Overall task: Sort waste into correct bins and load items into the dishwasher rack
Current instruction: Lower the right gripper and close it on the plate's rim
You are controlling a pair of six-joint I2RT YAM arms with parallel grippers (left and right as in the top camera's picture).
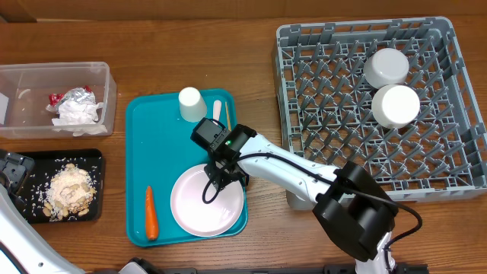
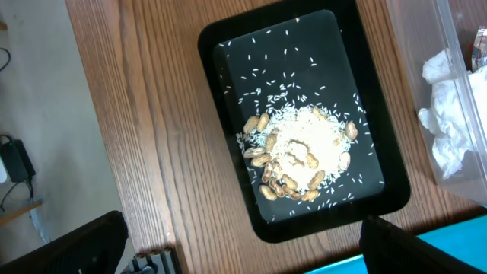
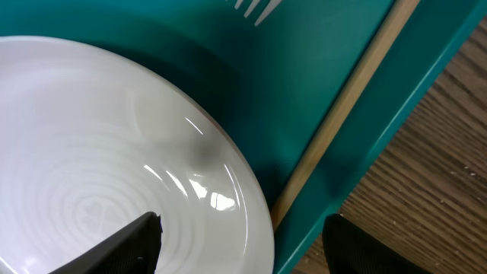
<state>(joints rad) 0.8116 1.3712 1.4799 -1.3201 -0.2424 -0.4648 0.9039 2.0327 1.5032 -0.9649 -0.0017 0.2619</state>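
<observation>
The large white plate (image 1: 202,207) lies at the front of the teal tray (image 1: 141,152). My right gripper (image 1: 222,181) hangs open over the plate's right rim (image 3: 91,137). One finger (image 3: 129,243) is above the plate, the other (image 3: 380,243) just inside the tray's edge. A white cup (image 1: 190,103) and a white utensil (image 1: 217,109) sit at the tray's back. Two white bowls (image 1: 386,67) (image 1: 396,105) stand upside down in the grey rack (image 1: 342,30). The clear tub (image 1: 53,67) holds the napkin (image 1: 76,114) and foil (image 1: 76,96). The black tray (image 2: 228,46) holds nuts and rice (image 2: 304,148). My left gripper (image 2: 236,259) is open and empty beside it.
An orange carrot (image 1: 151,213) lies on the teal tray's left side. A wooden chopstick (image 3: 342,114) runs along the tray's right wall beside the plate. The table's left edge (image 2: 84,114) is close to the black tray.
</observation>
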